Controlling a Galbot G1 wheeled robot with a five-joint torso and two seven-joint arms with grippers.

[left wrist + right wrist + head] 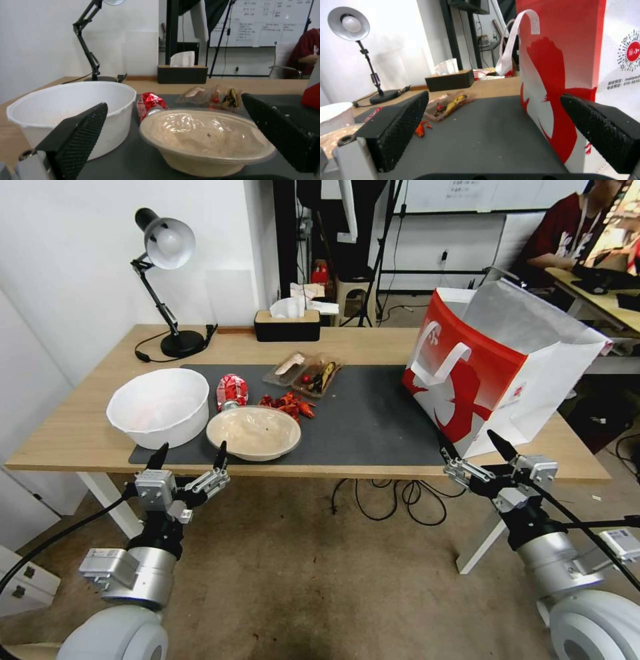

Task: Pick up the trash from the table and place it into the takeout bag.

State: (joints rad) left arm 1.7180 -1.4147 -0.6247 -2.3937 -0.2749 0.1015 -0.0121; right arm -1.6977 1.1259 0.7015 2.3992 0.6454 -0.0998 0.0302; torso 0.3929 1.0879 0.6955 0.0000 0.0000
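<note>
While the right hand waits spread wide by the red-and-white paper takeout bag, the left hand, also spread wide, sits nearest the shallow beige lidded bowl, directly ahead on the light-wood counter.

takeout bag top cut off
</note>
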